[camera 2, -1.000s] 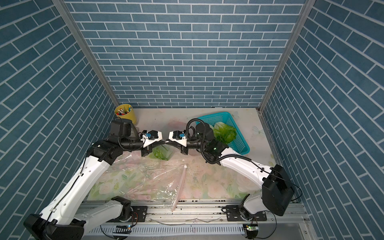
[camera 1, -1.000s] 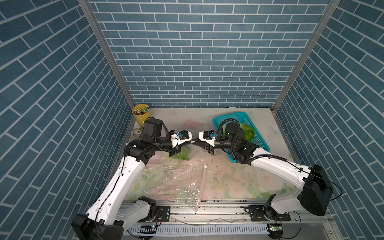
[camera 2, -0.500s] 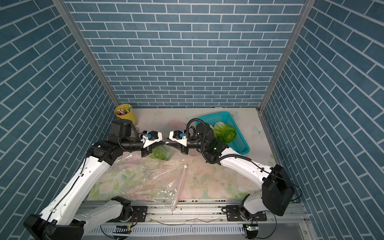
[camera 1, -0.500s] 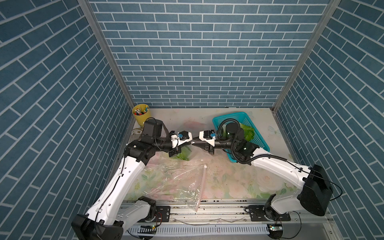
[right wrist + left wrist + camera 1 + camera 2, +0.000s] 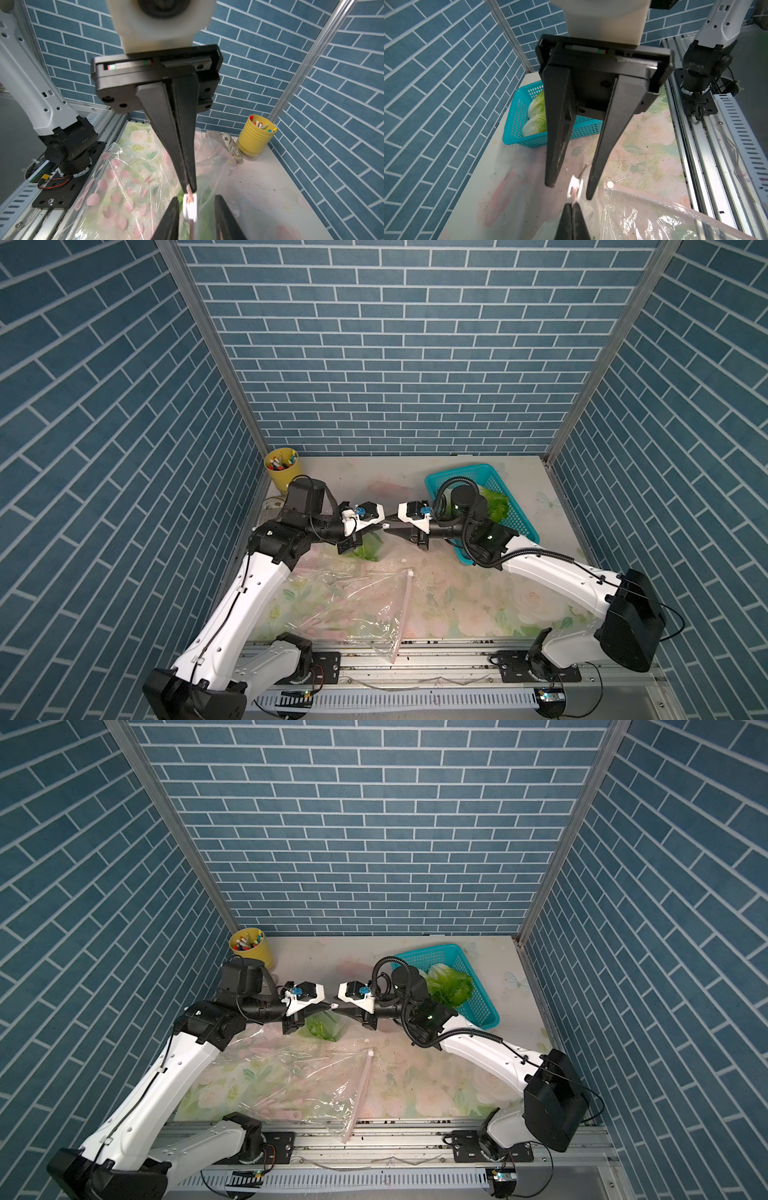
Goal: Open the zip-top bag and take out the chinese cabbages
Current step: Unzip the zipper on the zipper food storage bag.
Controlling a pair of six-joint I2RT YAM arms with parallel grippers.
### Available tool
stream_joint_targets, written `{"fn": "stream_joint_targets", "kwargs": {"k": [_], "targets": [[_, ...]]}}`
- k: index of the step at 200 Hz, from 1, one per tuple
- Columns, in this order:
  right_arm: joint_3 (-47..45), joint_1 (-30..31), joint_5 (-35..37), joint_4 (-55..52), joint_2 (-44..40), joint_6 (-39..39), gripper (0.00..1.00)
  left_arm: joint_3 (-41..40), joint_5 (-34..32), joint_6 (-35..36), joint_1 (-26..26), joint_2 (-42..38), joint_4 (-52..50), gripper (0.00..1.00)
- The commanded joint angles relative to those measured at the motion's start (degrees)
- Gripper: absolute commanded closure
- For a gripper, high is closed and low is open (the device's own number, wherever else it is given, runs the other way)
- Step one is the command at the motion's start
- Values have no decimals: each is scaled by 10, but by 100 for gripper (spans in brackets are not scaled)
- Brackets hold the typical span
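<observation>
No shift since before; chinese cabbage (image 5: 368,551) in zip-top bag (image 5: 353,597) below left pincer (image 5: 381,526)

On my tabletop (image 5: 478,605) the pen cup (image 5: 284,472) stands in the back left corner. The basket (image 5: 457,471) sits toward the back right corner, and two chinese cabbages (image 5: 451,986) lie in it, touching. The zip-top bag (image 5: 345,605) lies across the front left half; its zip strip (image 5: 405,614) runs from mid-table to the front edge and overhangs the rail (image 5: 436,664). The third cabbage (image 5: 368,549) lies inside the bag's rear end, under my left gripper (image 5: 382,526). My right gripper (image 5: 390,530) meets it tip to tip over the middle, between cup and basket. The bag's slider (image 5: 575,187) sits between my right fingers (image 5: 556,135), just before my left tips, which pinch the bag's edge.
</observation>
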Motion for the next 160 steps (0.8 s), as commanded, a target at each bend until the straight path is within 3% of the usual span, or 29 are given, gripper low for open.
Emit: {"fn": "stream_joint_targets", "kwargs": {"k": [1,48,73,160], "targets": [[-4,2,-11,-3,-11,-9,78,-4,6,-3,-3,-3,0,100],[-3,3,-9,-2,-9,-9,89,-4,6,-2,-3,-5,-1,100],[-3,3,-7,-6,-9,-9,100,-6,7,-2,-2,-8,2,100],[-19,3,2,-18,-18,-14,100,-14,1,-14,0,-47,42,100]]}}
